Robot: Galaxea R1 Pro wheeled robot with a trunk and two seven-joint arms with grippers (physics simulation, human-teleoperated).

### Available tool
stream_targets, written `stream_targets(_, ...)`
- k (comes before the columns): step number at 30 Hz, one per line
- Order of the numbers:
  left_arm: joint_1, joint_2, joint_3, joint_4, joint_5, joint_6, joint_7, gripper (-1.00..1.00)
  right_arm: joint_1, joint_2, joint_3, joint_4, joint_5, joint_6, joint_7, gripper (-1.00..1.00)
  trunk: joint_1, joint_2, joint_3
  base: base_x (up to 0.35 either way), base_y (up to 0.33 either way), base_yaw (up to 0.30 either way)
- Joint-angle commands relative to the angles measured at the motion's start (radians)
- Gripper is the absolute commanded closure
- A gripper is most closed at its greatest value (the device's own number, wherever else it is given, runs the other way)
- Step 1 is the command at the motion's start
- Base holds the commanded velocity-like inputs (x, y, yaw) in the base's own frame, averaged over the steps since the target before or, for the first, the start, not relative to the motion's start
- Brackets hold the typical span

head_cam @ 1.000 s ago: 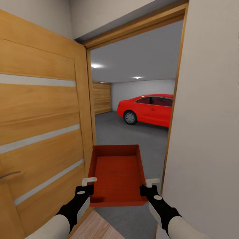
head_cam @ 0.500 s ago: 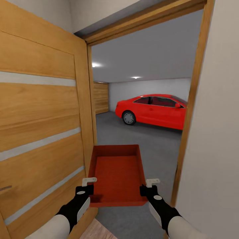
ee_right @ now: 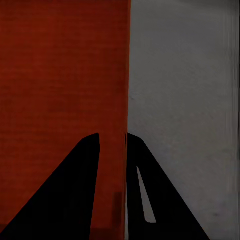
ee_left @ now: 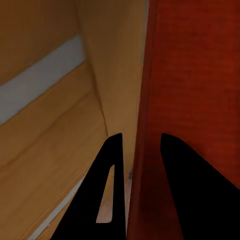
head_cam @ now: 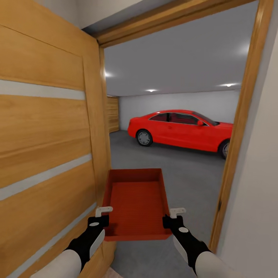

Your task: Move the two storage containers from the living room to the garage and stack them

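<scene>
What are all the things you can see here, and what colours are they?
Red-orange rectangular plastic bin: one, red-orange, empty, held up between both grippers in the doorway.
Light wooden door with pale grey stripes: one, honey brown, swung open beside the bin, on the robot's left.
Wooden door frame: one, brown, around the opening.
Shiny red car: one, red, parked in the garage beyond.
Grey concrete floor: dark grey, under the car and bin.
Wooden plank wall panel: one, brown, far left of the garage.
Ceiling lights: a few, white, glowing.
Left gripper: one, black with small white parts, on the bin's left wall.
Right gripper: one, the same, on the right wall.
</scene>
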Motion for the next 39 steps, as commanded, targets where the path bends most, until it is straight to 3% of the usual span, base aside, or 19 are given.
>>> stream_targets(1, 0.0, 0.016, 0.052, -0.006, 0.001, -0.019, 0.009, 1.0, -0.001, -0.001, -0.006, 0.003, -0.042, -0.001, 0.0, 1.0, 0.001, -0.001, 0.0, 0.245, 0.245, -0.275)
stream_targets(18, -0.001, 0.016, 0.052, 0.0, 0.0, -0.019, 0.009, 1.0, -0.001, -0.001, -0.006, 0.003, -0.042, -0.001, 0.0, 1.0, 0.001, -0.001, 0.008, 0.244, 0.243, -0.276)
stream_targets(39, 0.0, 0.016, 0.052, 0.008, -0.001, -0.021, 0.008, 1.0, -0.001, -0.001, -0.007, 0.003, -0.042, -0.002, 0.002, 1.0, 0.001, -0.001, 0.014, 0.012, 0.012, -0.26)
